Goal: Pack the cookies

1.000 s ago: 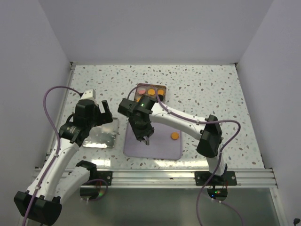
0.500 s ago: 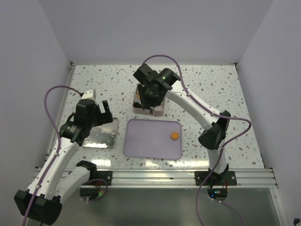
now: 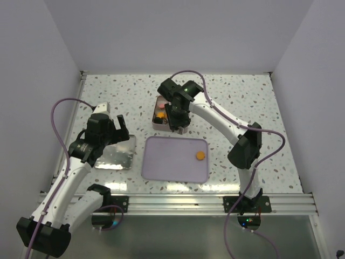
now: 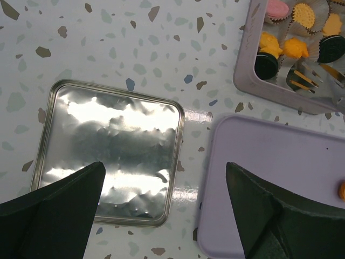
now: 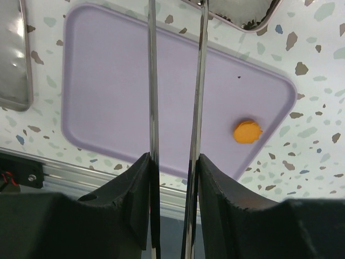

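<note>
One orange cookie (image 3: pixel 200 155) lies on the right part of the lavender tray (image 3: pixel 167 162); it also shows in the right wrist view (image 5: pixel 247 131). Several cookies sit in the tin (image 4: pixel 245 70): pink (image 4: pixel 276 7), orange (image 4: pixel 303 13) and black (image 4: pixel 266 65). My right gripper (image 3: pixel 178 121) is shut on thin metal tongs (image 5: pixel 152 97) and hangs over the tin's near side. The tong tips (image 4: pixel 310 80) reach into a tin compartment with nothing visibly between them. My left gripper (image 4: pixel 164 216) is open and empty, above the lid's back edge.
The square metal lid (image 4: pixel 110 156) lies flat left of the tray, also in the top view (image 3: pixel 114 152). The tin (image 3: pixel 156 122) stands just behind the tray. The aluminium rail (image 3: pixel 178 202) runs along the table's near edge.
My right arm swung with the tongs from over the tray's left part back to the tin, then settled over the tin's near side. The left arm has not moved.
</note>
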Controlling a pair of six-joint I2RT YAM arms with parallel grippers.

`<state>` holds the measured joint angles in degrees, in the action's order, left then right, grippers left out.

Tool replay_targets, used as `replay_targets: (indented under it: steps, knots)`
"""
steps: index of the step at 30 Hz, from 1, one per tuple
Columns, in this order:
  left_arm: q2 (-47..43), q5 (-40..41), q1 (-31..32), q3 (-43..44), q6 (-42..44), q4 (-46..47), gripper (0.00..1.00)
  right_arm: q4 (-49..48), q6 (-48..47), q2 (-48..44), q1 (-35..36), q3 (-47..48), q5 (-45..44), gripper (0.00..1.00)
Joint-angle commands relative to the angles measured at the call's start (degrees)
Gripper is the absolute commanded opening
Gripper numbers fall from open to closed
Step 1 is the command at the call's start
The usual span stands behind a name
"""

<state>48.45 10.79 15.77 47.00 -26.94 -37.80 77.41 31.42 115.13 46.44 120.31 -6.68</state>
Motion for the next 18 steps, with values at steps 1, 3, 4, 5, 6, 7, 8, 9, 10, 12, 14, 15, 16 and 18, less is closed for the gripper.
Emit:
replay_targets:
  steps: [1, 3, 4, 5, 6, 7, 8, 9, 10, 12, 14, 15, 16, 18]
  knots:
    - [0.2, 0.8, -0.5, -0.1, 0.2, 2.0, 1.00, 4.8, -0.6, -2.1, -0.2, -0.5, 0.9, 0.38]
    - [0.2, 0.7, -0.6, -0.1, 0.2, 2.0, 1.00, 4.3, -0.5, -1.8, -0.3, -0.2, 0.9, 0.38]
    - [0.2, 0.6, -0.7, 0.0, 0.3, 2.0, 1.00, 4.2, -0.5, -1.6, -0.2, 0.0, 0.9, 0.40]
    - [0.2, 0.6, -0.7, -0.1, 0.3, 2.0, 1.00, 4.4, -0.4, -1.4, -0.4, 0.3, 0.7, 0.40]
    - [0.2, 0.6, -0.7, -0.1, 0.3, 2.1, 1.00, 4.4, -0.4, -1.2, -0.3, 0.5, 0.7, 0.41]
    - [0.2, 0.6, -0.7, -0.1, 0.3, 2.1, 1.00, 4.4, -0.4, -1.0, -0.3, 0.8, 0.4, 0.43]
    - [0.2, 0.5, -0.7, -0.1, 0.4, 2.1, 1.00, 4.4, -0.3, -1.0, -0.4, 0.9, 0.3, 0.44]
    - [0.2, 0.5, -0.8, 0.0, 0.4, 2.1, 1.00, 4.4, -0.3, -0.9, -0.5, 1.0, 0.2, 0.45]
    - [0.2, 0.5, -0.7, -0.1, 0.4, 2.1, 1.00, 4.4, -0.2, -0.9, -0.6, 1.1, -0.1, 0.45]
    - [0.2, 0.3, -0.7, -0.1, 0.4, 2.1, 1.00, 4.4, -0.2, -0.9, -0.6, 1.4, -0.4, 0.48]
    - [0.2, 0.2, -0.7, -0.1, 0.5, 2.1, 1.00, 4.9, -0.2, -0.7, -0.8, 1.9, -0.8, 0.48]
    - [0.2, 0.1, -0.7, -0.1, 0.4, 2.1, 1.00, 4.8, -0.3, -0.7, -0.9, 2.5, -1.0, 0.48]
    - [0.1, 0.1, -0.7, 0.0, 0.6, 2.2, 1.00, 5.0, -0.1, -0.7, -1.0, 2.8, -1.1, 0.48]
    - [0.1, 0.1, -0.7, -0.1, 0.6, 2.2, 1.00, 6.1, 0.0, -0.9, -1.0, 4.7, -1.6, 0.48]
